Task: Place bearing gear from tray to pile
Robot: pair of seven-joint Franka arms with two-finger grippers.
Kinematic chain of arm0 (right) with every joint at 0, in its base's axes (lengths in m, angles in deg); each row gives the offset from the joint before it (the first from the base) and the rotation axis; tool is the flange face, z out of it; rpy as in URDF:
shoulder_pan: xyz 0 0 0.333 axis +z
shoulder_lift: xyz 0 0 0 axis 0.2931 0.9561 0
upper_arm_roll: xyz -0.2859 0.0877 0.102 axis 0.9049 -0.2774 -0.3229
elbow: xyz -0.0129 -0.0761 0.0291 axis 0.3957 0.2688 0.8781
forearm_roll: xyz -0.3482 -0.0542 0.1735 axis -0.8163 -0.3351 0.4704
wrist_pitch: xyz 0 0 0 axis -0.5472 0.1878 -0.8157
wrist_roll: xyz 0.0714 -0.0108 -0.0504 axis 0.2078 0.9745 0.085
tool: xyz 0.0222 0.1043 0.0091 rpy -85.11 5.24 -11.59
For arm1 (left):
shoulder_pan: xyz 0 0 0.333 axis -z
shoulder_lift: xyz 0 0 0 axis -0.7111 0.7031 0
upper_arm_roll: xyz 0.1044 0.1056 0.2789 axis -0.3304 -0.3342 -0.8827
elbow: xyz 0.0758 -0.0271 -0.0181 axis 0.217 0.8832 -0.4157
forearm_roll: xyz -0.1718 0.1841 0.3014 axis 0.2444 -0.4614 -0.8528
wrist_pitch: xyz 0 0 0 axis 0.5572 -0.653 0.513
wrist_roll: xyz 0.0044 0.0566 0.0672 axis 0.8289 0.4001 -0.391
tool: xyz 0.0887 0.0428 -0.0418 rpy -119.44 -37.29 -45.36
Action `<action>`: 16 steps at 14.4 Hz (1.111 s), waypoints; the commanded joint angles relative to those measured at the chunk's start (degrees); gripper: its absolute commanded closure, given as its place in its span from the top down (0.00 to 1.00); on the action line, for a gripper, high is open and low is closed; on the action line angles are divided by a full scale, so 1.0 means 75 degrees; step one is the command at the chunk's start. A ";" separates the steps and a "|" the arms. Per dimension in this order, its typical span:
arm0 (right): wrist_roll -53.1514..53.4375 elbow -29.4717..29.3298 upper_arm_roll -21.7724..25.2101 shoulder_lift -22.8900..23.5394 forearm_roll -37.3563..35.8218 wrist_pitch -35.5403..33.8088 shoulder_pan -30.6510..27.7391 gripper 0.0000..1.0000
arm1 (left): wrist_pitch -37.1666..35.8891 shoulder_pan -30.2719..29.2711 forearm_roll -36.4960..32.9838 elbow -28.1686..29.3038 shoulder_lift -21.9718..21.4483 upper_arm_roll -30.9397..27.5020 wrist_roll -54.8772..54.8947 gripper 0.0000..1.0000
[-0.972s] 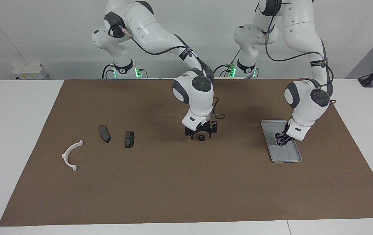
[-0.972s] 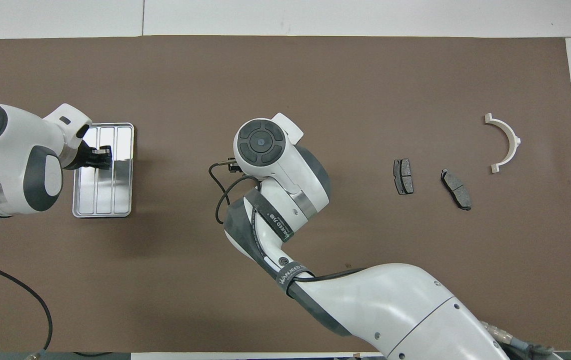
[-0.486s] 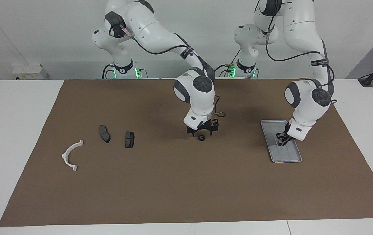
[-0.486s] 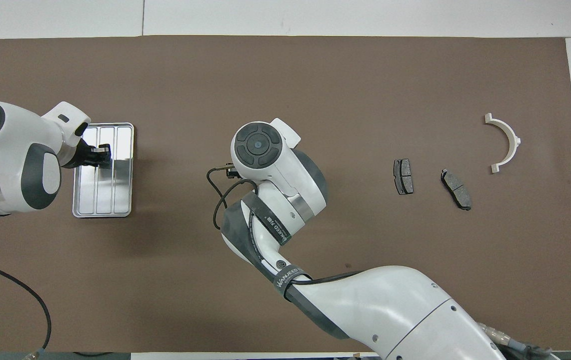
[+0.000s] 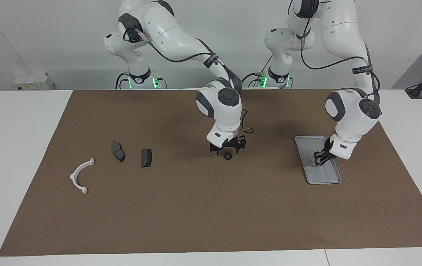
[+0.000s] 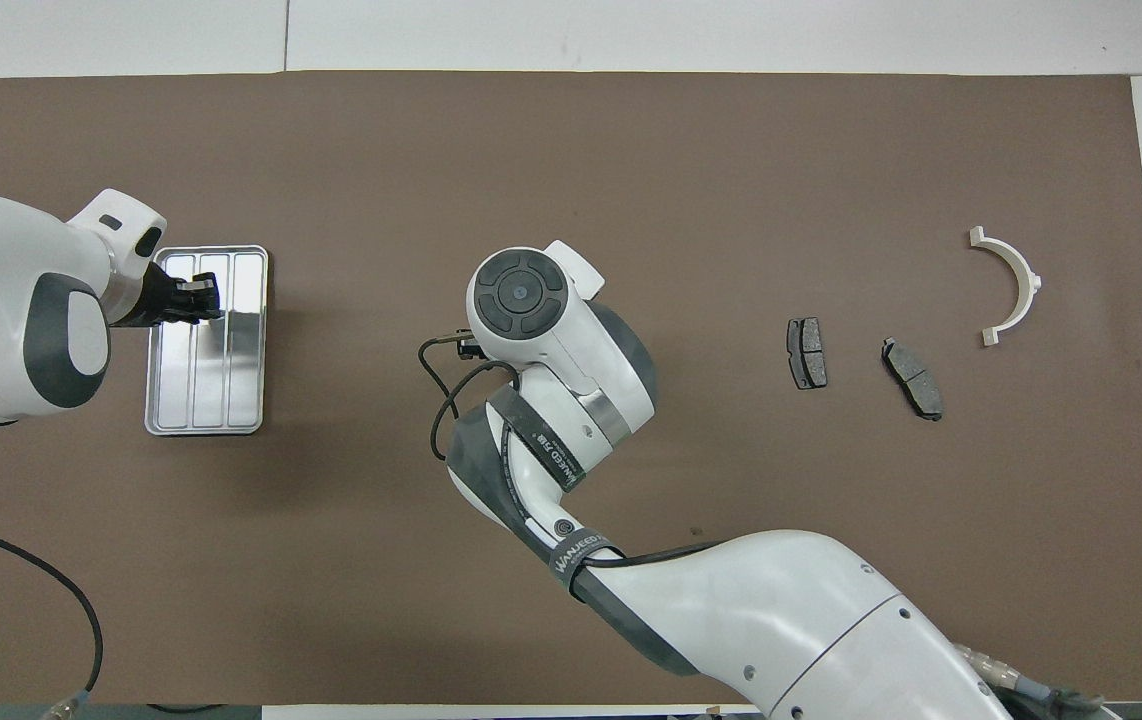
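One small black bearing gear (image 5: pixel 228 156) is lying on the brown mat (image 5: pixel 211 207), just below the right gripper (image 5: pixel 228 147), whose jaws are standing wide, probably readying a pickup of that gear. Over the tray (image 5: pixel 309 146), the left gripper (image 5: pixel 320 158) is waiting; I cannot tell its jaw state.

Silver ridged tray (image 5: pixel 318 173) (brown mat (image 5: pixel 196 207))

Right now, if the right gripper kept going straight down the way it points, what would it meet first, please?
The right gripper points down over the small black bearing gear on the brown mat; it would probably meet that gear first.
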 commanded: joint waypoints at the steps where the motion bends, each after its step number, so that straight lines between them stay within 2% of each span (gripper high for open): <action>1: -0.0193 0.0242 -0.0047 -0.0089 0.0153 0.0218 -0.0074 0.92 | -0.0187 -0.0043 0.0158 -0.0085 -0.0020 0.0011 -0.0053 0.00; 11: -0.0111 0.0300 -0.0047 -0.0019 0.0165 0.0511 -0.0016 0.91 | -0.0455 -0.0009 0.0158 -0.0143 -0.0148 0.0011 -0.0181 0.00; 16: -0.0099 0.0464 -0.0047 0.0039 0.0153 0.0827 -0.0016 0.91 | -0.1440 0.0728 0.0158 -0.0881 -0.0207 0.0069 -0.1773 0.00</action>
